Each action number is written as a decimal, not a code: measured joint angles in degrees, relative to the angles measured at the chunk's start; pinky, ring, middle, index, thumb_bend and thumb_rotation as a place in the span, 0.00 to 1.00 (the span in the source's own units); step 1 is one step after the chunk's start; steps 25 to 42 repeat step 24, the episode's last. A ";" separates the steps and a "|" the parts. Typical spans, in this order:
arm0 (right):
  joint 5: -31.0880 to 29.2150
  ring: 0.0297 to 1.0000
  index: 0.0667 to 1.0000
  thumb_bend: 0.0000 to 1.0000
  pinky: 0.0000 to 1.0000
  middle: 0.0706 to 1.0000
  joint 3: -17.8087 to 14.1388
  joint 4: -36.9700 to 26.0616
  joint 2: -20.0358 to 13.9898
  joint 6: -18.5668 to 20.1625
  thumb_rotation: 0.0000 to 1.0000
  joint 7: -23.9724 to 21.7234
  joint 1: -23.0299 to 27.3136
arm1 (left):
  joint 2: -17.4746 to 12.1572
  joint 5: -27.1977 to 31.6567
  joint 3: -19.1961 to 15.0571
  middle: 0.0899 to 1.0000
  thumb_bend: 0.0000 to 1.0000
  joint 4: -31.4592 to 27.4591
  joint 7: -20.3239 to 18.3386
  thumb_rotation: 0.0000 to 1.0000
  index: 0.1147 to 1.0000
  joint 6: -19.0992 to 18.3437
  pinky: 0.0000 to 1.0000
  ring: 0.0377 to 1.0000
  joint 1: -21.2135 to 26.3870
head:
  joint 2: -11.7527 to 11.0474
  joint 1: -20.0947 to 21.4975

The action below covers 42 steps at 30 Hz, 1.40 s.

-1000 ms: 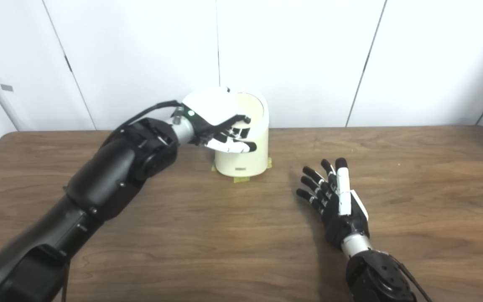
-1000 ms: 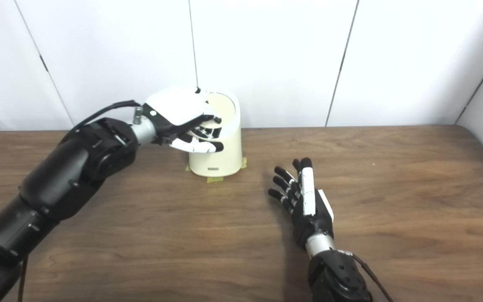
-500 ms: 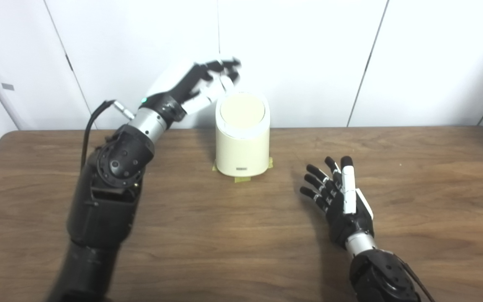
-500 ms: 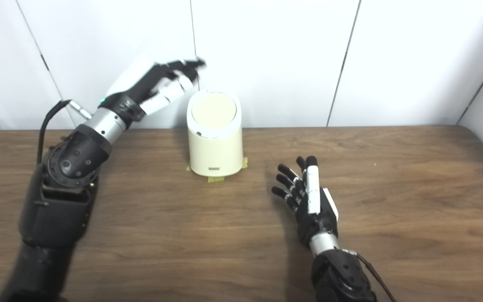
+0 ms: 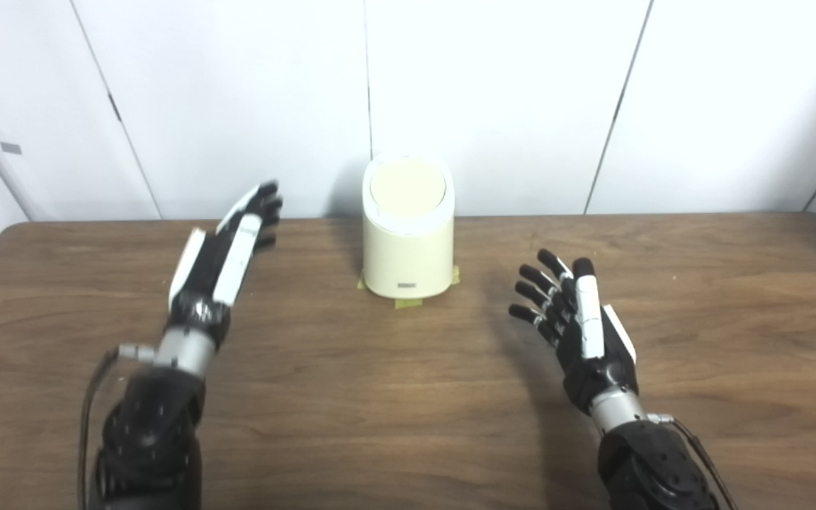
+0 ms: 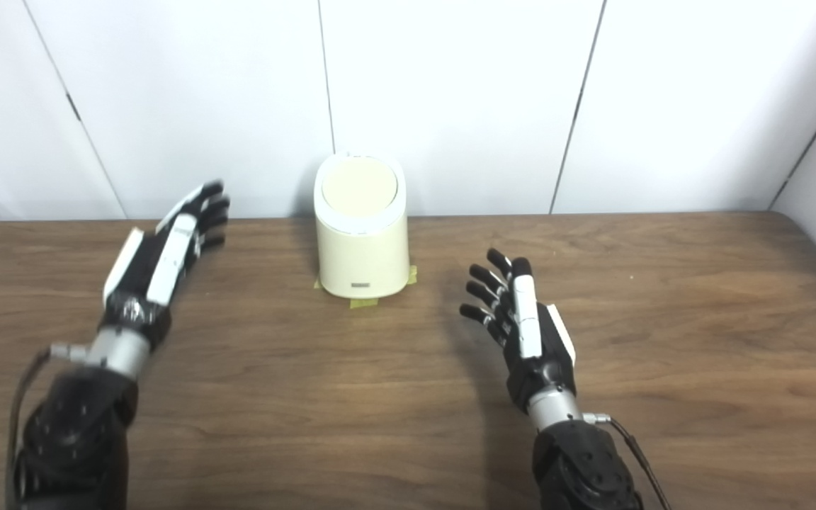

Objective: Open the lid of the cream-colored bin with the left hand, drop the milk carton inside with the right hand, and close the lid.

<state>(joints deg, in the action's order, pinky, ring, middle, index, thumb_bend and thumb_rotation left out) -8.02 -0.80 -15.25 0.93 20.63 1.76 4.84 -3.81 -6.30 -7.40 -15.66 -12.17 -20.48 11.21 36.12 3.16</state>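
Hands first, nearest us: the right hand hovers low over the wooden surface, fingers spread, holding nothing, barely shifted from where it was a second ago. Across from it, the left hand is the big mover — a second ago it was draped over the top of the bin, half a second ago it was swinging up and away in a blur, and now it's back on its own side, fingers straight and apart, empty, well clear of the bin.

And further back, there's the cream-colored bin, upright near the wall, yellow tape at its base, with the lid sitting flat and shut on top. No milk carton anywhere on the surface, so my read is it's already inside and that was the closing move just finishing. Looks like the job's essentially done, both arms settling to rest.

Bin sits between the two hands and beyond them, nearer the right hand's fingertips than the left's, touching neither.
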 measured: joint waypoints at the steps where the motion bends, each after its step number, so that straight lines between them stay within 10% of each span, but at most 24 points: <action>1: 0.18 0.93 0.92 0.58 0.86 0.92 -0.02 0.00 -0.22 -0.73 1.00 -0.15 -0.10 | 0.66 0.79 0.11 0.93 0.35 -0.54 0.32 1.00 0.95 -0.51 0.92 0.93 -1.29 | 0.26 0.00; 12: 4.53 1.00 1.00 0.66 1.00 1.00 1.73 0.04 -3.67 -2.97 1.00 -1.88 -1.94 | 1.80 6.55 -0.33 0.97 0.45 -1.62 3.59 1.00 0.98 -0.29 0.99 0.99 -7.78 | 0.88 -0.88; 42: 8.56 1.00 1.00 0.67 1.00 1.00 3.35 0.06 -5.65 -3.07 1.00 -2.79 -2.97 | 1.04 7.88 0.88 0.97 0.49 -2.35 5.31 1.00 0.97 1.73 0.99 0.99 -10.64 | 2.02 -1.85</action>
